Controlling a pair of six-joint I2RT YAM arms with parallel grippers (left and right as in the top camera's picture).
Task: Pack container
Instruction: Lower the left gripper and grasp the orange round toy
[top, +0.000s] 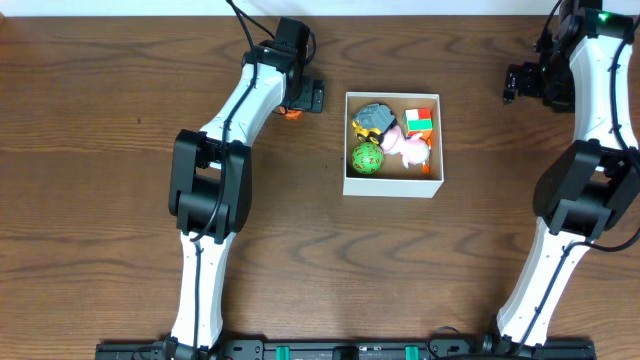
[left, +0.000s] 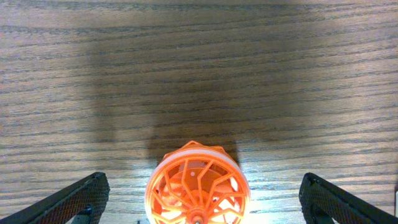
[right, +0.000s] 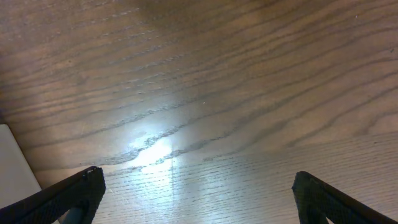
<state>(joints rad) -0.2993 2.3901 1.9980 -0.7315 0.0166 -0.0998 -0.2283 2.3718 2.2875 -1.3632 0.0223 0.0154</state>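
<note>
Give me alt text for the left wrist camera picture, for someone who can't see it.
An orange spoked toy wheel lies on a dark wood-grain table, centred at the bottom of the frame. The left gripper is open around it, with one black finger in each lower corner, neither touching the toy.

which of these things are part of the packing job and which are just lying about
In the job: container; orange lattice ball outside it, between the fingers of the open left gripper; green ball, pink toy, grey-yellow toy and cube inside it.
Just about: no loose item; only the table and the open right gripper.
</note>
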